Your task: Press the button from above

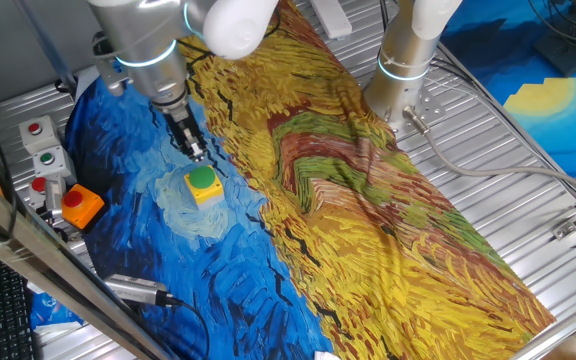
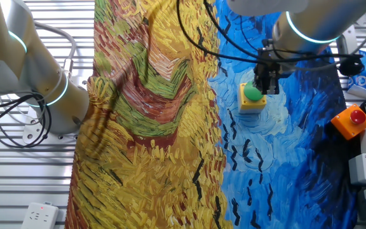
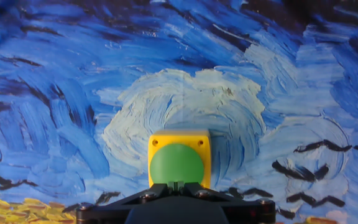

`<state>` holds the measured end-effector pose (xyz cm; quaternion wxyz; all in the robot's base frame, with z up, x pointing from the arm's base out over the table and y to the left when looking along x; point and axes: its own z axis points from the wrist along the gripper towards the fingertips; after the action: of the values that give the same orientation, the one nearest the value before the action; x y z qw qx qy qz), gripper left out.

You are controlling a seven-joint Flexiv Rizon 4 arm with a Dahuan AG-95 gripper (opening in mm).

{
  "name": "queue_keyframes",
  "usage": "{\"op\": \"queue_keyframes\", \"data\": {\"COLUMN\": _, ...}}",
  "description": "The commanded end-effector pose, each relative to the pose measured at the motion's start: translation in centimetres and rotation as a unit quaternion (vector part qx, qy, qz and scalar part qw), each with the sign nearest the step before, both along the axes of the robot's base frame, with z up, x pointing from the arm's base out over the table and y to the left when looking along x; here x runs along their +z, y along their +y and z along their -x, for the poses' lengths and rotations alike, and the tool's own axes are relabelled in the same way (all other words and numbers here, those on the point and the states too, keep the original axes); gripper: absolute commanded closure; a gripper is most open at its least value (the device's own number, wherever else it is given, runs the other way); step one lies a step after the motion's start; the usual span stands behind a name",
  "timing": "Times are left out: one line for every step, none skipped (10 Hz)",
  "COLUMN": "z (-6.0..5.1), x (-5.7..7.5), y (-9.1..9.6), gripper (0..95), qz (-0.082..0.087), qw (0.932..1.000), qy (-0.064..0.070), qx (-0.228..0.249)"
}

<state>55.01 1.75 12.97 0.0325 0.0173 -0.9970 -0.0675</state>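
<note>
So the button [image 1: 202,179] isn't pressed yet as far as I can see. It sits on the painted cloth [image 1: 368,200] toward the worktop's edge where the other button boxes [image 1: 46,160] stand. The gripper [image 1: 196,152] hangs just above it, apparently not touching. The fingers are closed. Green cap faces straight up, box squat, no real long axis.

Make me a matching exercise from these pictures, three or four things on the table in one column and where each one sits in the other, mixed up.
Things:
1. green button
2. red button
3. gripper
4. cloth

Places:
A. spread over the table
B. on a yellow box on the pale swirl
C. on an orange box at the cloth's blue edge
D. just above the green cap

Pairs: 1-B, 2-C, 3-D, 4-A
</note>
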Motion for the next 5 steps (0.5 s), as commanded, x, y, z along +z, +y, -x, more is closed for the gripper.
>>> {"op": "queue_keyframes", "data": {"z": -0.30, "x": -1.01, "y": 0.03, "gripper": 95.0, "qz": 0.000, "qw": 1.0000, "qy": -0.001, "qx": 0.002}}
{"op": "queue_keyframes", "data": {"z": -0.29, "x": -1.26, "y": 0.04, "gripper": 95.0, "qz": 0.000, "qw": 1.0000, "qy": -0.001, "qx": 0.003}}
{"op": "queue_keyframes", "data": {"z": -0.28, "x": -1.34, "y": 0.04, "gripper": 95.0, "qz": 0.000, "qw": 1.0000, "qy": 0.000, "qx": 0.004}}
{"op": "queue_keyframes", "data": {"z": -0.28, "x": -1.33, "y": 0.04, "gripper": 95.0, "qz": -0.001, "qw": 1.0000, "qy": -0.001, "qx": 0.006}}
{"op": "queue_keyframes", "data": {"z": -0.28, "x": -1.04, "y": 0.03, "gripper": 95.0, "qz": -0.002, "qw": 1.0000, "qy": -0.001, "qx": 0.009}}
